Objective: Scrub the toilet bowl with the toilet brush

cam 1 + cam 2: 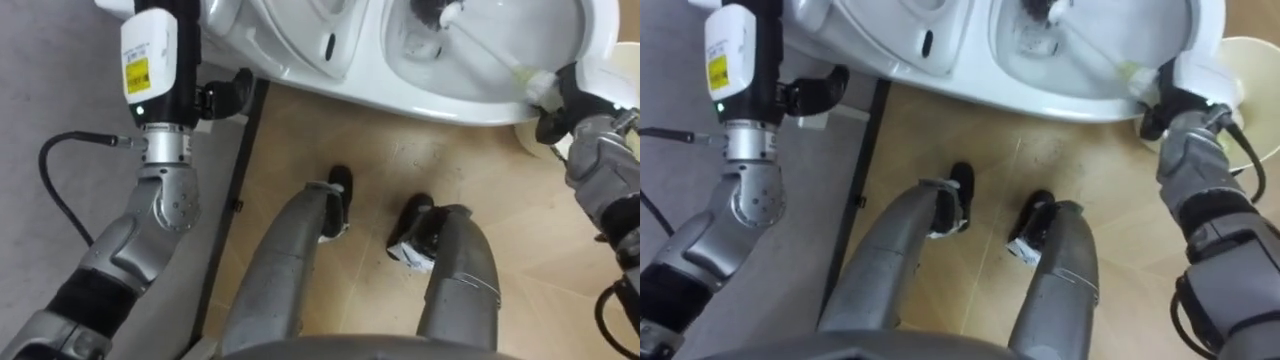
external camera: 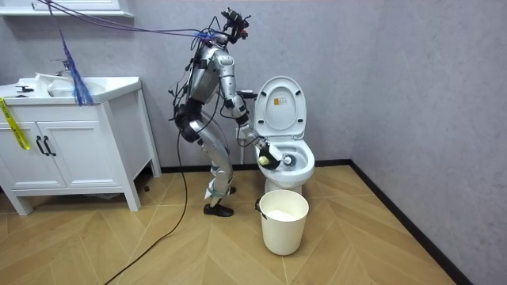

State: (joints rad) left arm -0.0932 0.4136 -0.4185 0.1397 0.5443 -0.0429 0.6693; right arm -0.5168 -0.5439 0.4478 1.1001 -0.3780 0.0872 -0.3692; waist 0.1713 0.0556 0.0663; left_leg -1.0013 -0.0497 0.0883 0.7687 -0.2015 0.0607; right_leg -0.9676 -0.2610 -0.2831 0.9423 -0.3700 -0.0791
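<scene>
So the right hand [image 1: 560,100] is clenched round the outer end of the toilet brush [image 1: 490,55], right at the toilet bowl's [image 1: 440,100] right rim. The handle slants from those fingers up-left into the bowl, with the dark bristle head near the bowl's left side. My guess is the scrubbing runs along that line. The left hand [image 1: 165,60] is off the bowl's left edge; can't tell what its fingers are doing.
</scene>
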